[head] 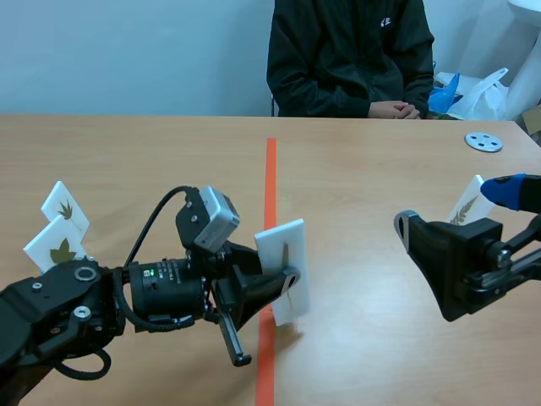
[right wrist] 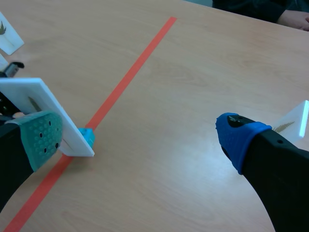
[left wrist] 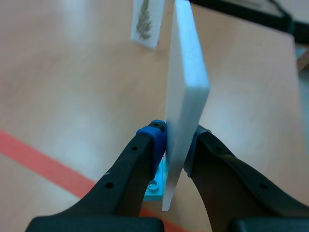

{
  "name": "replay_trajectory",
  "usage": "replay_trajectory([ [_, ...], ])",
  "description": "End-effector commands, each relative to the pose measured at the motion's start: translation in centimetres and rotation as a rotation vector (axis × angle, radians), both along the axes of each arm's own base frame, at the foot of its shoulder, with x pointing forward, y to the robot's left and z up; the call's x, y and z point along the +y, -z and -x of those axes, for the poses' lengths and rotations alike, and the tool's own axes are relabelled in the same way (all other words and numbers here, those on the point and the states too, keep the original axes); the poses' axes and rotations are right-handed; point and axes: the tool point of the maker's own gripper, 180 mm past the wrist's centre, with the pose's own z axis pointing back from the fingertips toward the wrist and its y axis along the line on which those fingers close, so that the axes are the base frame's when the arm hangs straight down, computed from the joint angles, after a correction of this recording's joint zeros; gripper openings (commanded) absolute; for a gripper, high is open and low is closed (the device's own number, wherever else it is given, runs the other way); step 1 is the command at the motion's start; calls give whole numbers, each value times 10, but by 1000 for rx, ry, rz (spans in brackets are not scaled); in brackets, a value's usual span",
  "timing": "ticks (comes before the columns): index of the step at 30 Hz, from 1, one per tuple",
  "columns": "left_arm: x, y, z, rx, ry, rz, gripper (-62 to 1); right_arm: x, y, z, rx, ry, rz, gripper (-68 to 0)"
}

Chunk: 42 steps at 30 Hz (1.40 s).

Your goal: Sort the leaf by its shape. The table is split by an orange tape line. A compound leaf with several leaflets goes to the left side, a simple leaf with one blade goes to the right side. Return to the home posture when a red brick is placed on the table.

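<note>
Pressure from the left hand (left wrist: pixel 176 137) held the white leaf card (head: pixel 281 254): it was clamped on the board's two faces low down, close to the small blue base block (right wrist: pixel 88 137), presumably to keep the card upright and steady. The card stood right at the orange tape line (head: pixel 270 169), near the middle of the desk (head: pixel 355 161), its lower edge just to the right of the line. Whether the block touched the desk could not be told. The print looked like one slim blade, which would argue for the right side, though it was small and blurred. The right hand (right wrist: pixel 140 140) hung over the right half with its fingers wide apart and nothing between them, likely kept out of the carrying arm's way. Another card (head: pixel 465 207) with a feathery leaf stood just behind it. Two more cards (head: pixel 59 245) with lobed leaves stood at the left edge, well apart from the line. A person (head: pixel 351 59) sat at the far side, hands folded. No red brick showed.
</note>
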Motion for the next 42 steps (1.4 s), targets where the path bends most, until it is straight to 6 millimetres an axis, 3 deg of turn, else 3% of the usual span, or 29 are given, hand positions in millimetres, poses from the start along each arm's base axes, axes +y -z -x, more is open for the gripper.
replay_trajectory([
  [1,4,-33,-7,-66,-29,69,-555,-1,-11,-5,-41,-3,-4,4],
  [7,26,-71,-2,-140,-109,68,-555,-1,-11,-5,-41,-2,-4,4],
  [12,55,-84,5,-121,-221,100,-554,-1,-11,-5,-41,-2,-4,4],
  [20,113,-76,16,-28,-458,130,-554,-1,-11,-5,-41,-2,-4,4],
  [32,186,-66,0,-39,-775,40,-554,-1,-11,-5,-41,-2,-4,4],
  [42,233,-30,-6,13,-997,-58,-554,-1,-11,-6,-44,-2,-4,4],
])
